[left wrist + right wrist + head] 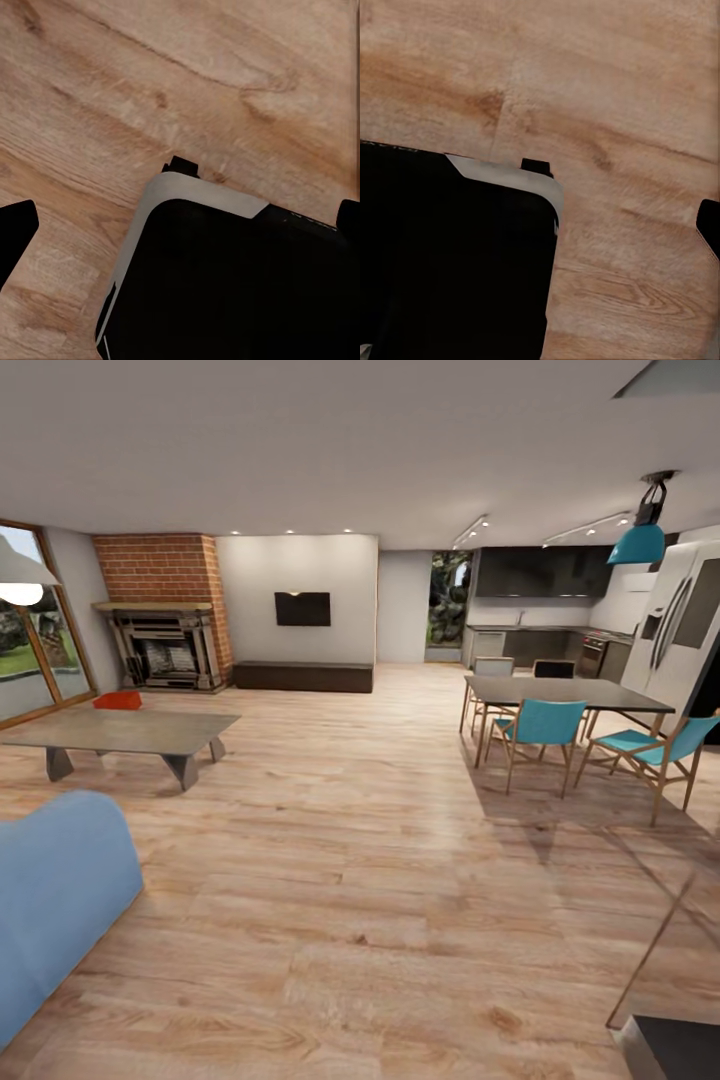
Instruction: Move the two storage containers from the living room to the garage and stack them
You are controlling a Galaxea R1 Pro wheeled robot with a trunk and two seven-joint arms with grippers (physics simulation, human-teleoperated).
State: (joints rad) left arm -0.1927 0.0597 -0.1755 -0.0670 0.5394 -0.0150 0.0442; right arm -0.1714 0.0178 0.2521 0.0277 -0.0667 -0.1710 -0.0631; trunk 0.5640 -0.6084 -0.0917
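I am in the living room, looking across its light wood plank floor (380,880). One red-orange storage container (117,701) sits on the far side of the low grey coffee table (150,735), at the left and several metres from me. My left gripper (180,225) hangs open above the floor, one black fingertip (16,232) far from the other. My right gripper (540,225) is open too, with one fingertip (709,225) showing at the frame's edge. Neither holds anything. The garage is out of view.
A blue sofa (50,900) stands near left. The brick fireplace (165,645) and glass doors (35,650) lie beyond the coffee table. A dining table (560,695) with teal chairs (545,725) is at the right. My black base (240,292) is below both wrists.
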